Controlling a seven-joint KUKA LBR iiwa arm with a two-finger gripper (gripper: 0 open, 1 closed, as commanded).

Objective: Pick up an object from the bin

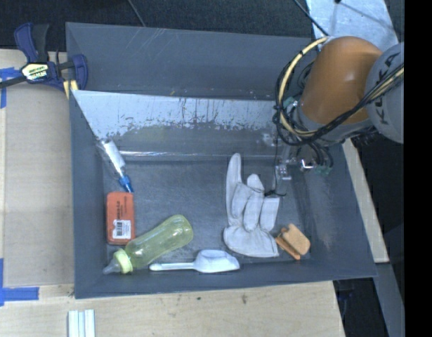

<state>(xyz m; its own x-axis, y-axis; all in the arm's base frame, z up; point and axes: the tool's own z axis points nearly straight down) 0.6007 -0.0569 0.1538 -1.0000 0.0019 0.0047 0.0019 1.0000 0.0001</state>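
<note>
My gripper (278,180) hangs in the right part of the bin, below the arm's orange cover. Its lower end sits right at the upper right edge of a pale grey glove (247,213), which lies flat with its fingers pointing to the back wall. A small tan block (293,241) rests just right of the glove's cuff, below the gripper. Nothing shows as held.
A white plastic scoop (201,262) lies along the front wall, left of the glove. Further left are a yellow-green bottle (154,241), an orange labelled box (119,217) and a clear syringe with a blue tip (115,163). Bare floor lies behind the glove.
</note>
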